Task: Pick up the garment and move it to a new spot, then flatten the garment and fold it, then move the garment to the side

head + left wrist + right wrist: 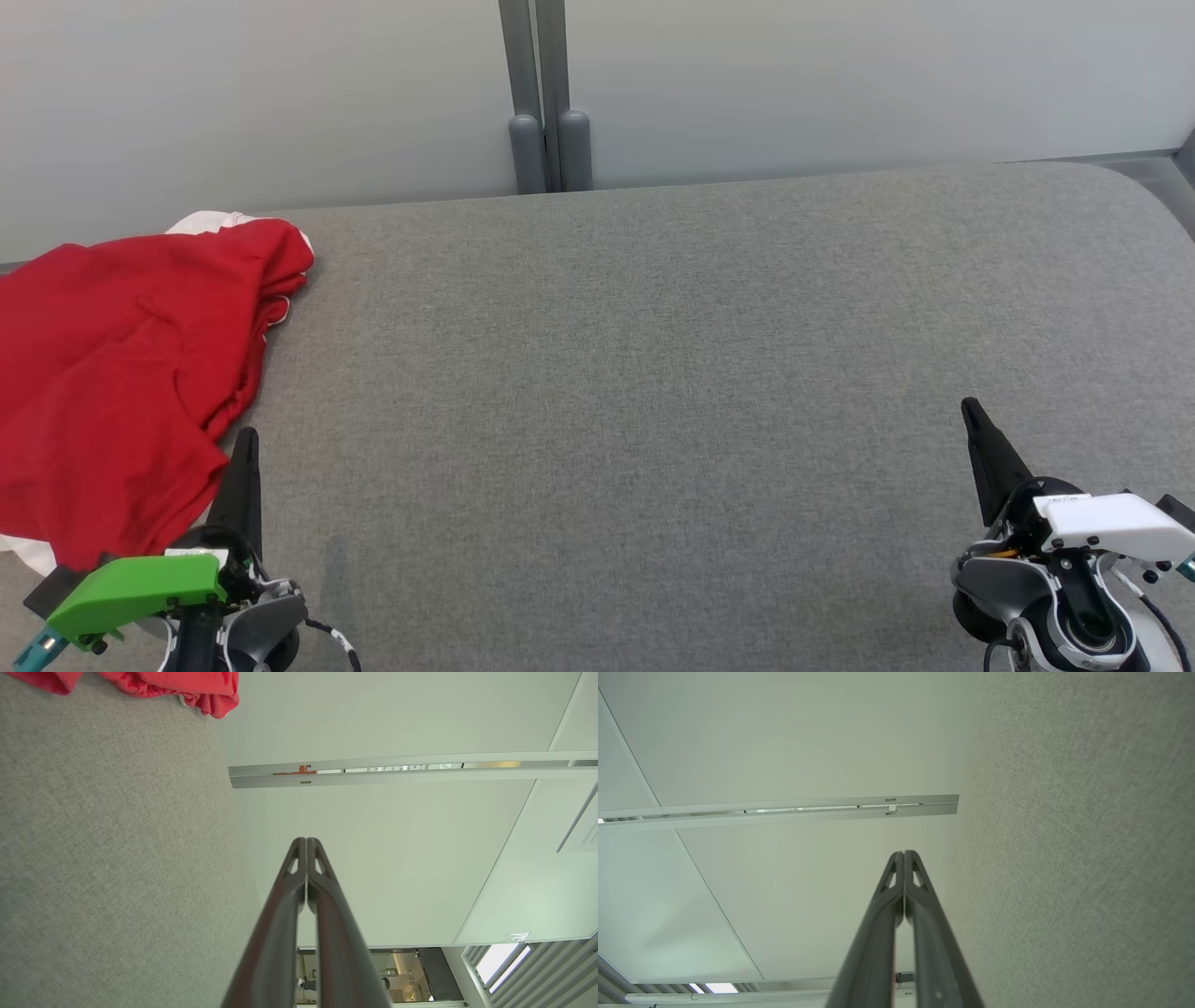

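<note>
Far left of the head view: red garment [112,373] lies in a crumpled heap on the grey padded table [653,373] and runs off the left frame edge. White fabric [207,222] peeks out at its top edge and at lower left. Can't tell if it's the same piece or something underneath. Nothing is flattened or folded, so my read is that the task is at the very start, pick-up not yet done.

Lower left: left gripper [246,439], green housing, fingers pressed together, holding nothing. The tip sits just beside the garment's right hem, apart from it as far as I can tell. The left wrist view agrees: jaws meet tip to tip, and the garment is in the upper-left corner, off the finger line. Looks like a parked pose, not aimed at cloth.

Centre: open table surface, likely the new spot, since spreading needs room. Grey post [546,93] sits between pale wall panels [840,75] at top centre.

Lower right: right gripper [973,415], white housing, also closed and empty, well apart from the garment.

Next, as I judge it: the left jaws must open first, and the near hem is the closest grab. Risk is pinching several layers at once.
</note>
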